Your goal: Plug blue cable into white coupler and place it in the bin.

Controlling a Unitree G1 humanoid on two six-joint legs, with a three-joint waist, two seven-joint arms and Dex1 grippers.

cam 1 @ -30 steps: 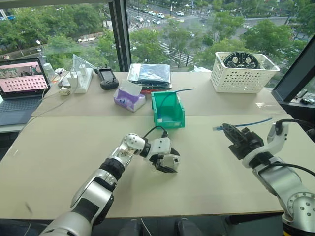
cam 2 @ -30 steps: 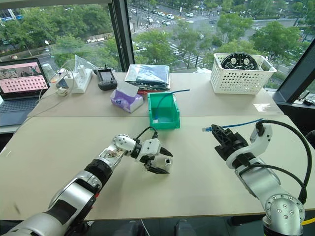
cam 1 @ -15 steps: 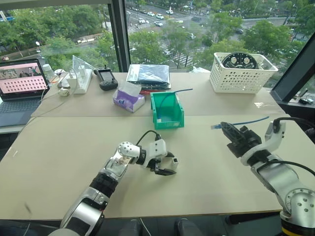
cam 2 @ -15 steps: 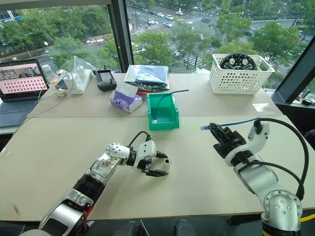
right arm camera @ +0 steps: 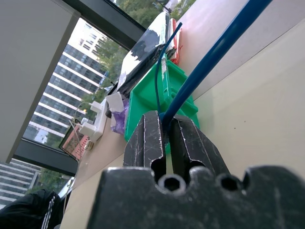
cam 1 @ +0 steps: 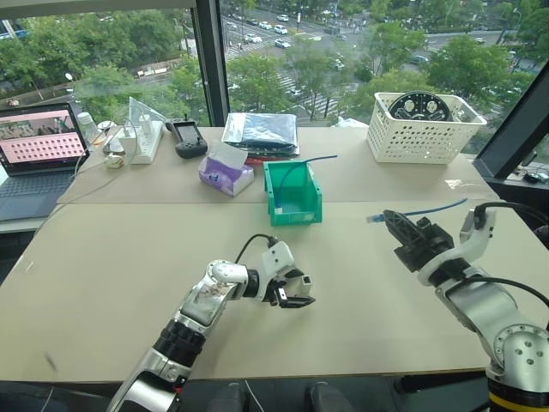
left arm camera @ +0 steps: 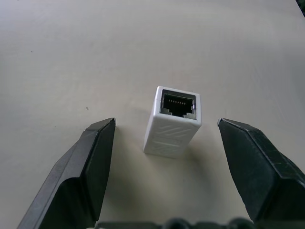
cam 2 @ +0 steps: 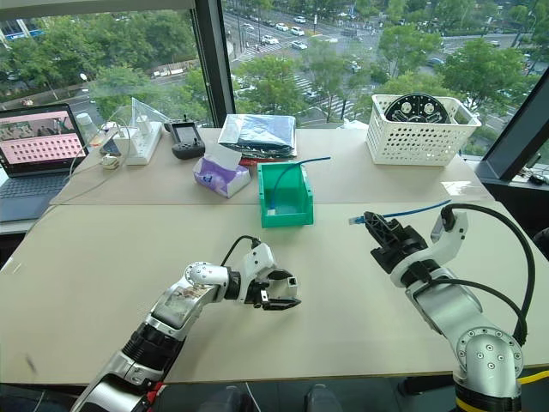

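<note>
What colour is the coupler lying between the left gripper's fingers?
White coupler, dark socket; best in the left wrist view.

white coupler [left arm camera: 172, 122]: smooth moulded plastic, slightly glossy, with raised diagonal ribs on its side face; dark socket with fine metallic contacts.
left gripper [left arm camera: 164, 164]: matt black plastic-looking fingers with faceted, faintly sheened faces.
right gripper [right arm camera: 167, 138]: black fingers, scuffed and rough-looking, dull finish.
blue cable [right arm camera: 209, 52]: smooth plastic-looking jacket with a soft sheen; clear plastic plug [cam 1: 375, 221].
table [left arm camera: 71, 57]: matt beige top, smooth, with a few tiny specks.
bin [cam 1: 293, 190]: bright green plastic, smooth and lightly glossy.
basket [cam 1: 422, 129] at 1 o'clock: white plastic lattice.
tissue pack [cam 1: 226, 174] at 11 o'clock: glossy purple wrap, white paper sticking out.
</note>
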